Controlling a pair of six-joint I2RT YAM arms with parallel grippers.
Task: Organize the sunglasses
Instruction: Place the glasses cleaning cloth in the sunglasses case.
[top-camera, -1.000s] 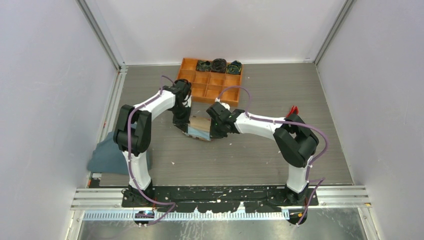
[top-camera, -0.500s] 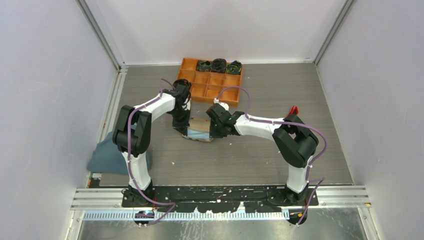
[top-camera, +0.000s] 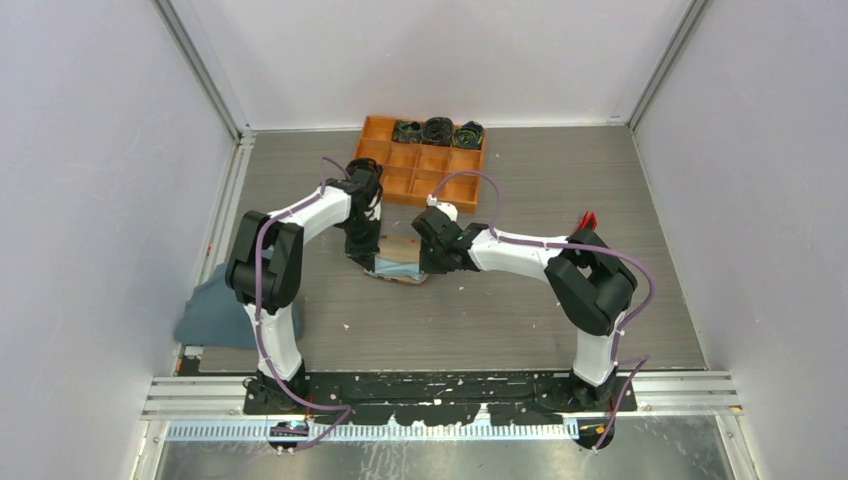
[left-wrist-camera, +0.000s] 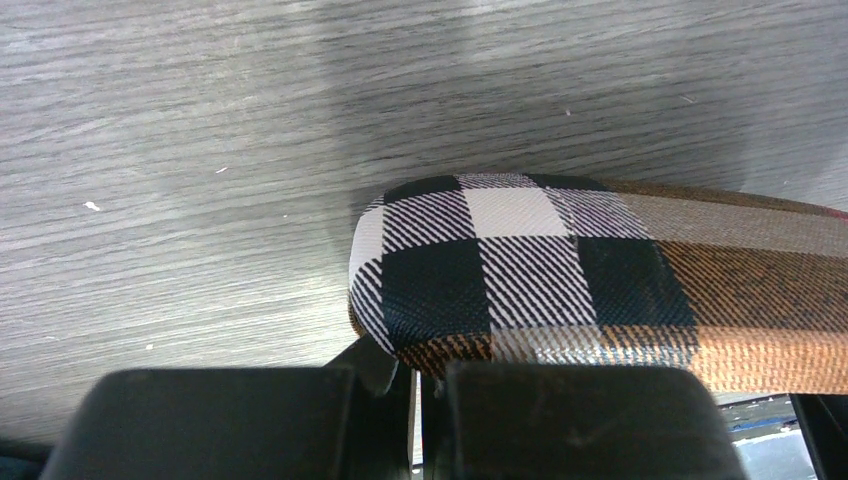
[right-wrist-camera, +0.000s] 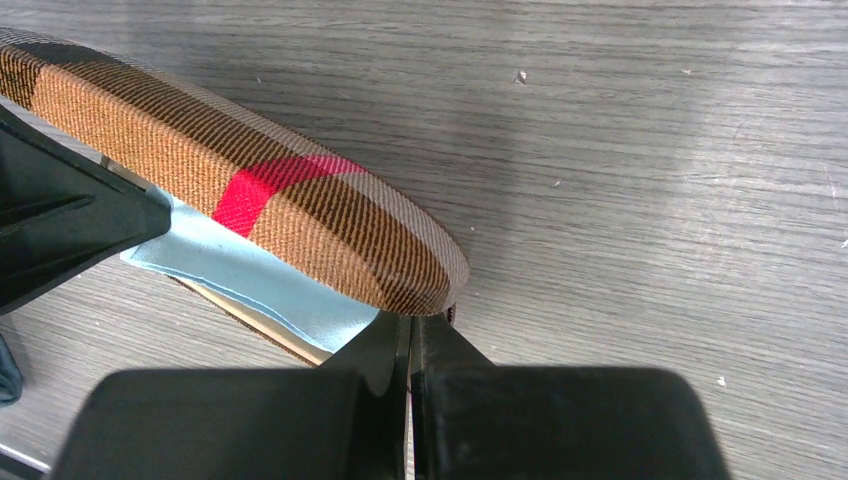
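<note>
Meeting over the middle of the grey wood-grain desk (top-camera: 520, 320), the two arms bend inward toward a tan-and-black plaid oblong glasses case (top-camera: 402, 250), one at each of its ends. The left arm's fingers (left-wrist-camera: 385, 395) are pressed together, low at the rounded black-and-white checked end of the case. Whether they nip its lower edge cannot be told, since the lid overhangs their tips. The right arm's fingers (right-wrist-camera: 390, 350) are likewise together, their tips tucked under the other end of the case, where a red stripe crosses the brown weave. A grip on the rim there cannot be confirmed either. The case stands ajar on that side: its lid is lifted, and a small light blue cloth (right-wrist-camera: 260, 285) lies beneath it on the tan lower half, its edge poking out toward the near side. The small red-framed plastic sunglasses (top-camera: 587, 219) sit on the right part of the desk, well apart from the case, just behind the right arm's elbow, which hides all but a bit of red. At the far edge sits an orange plastic tray with square compartments (top-camera: 400, 160); three dark bundles (top-camera: 437, 130) sit in its back row. A slate-blue heap of fabric (top-camera: 215, 312) lies at the desk's left edge beside the left arm.
</note>
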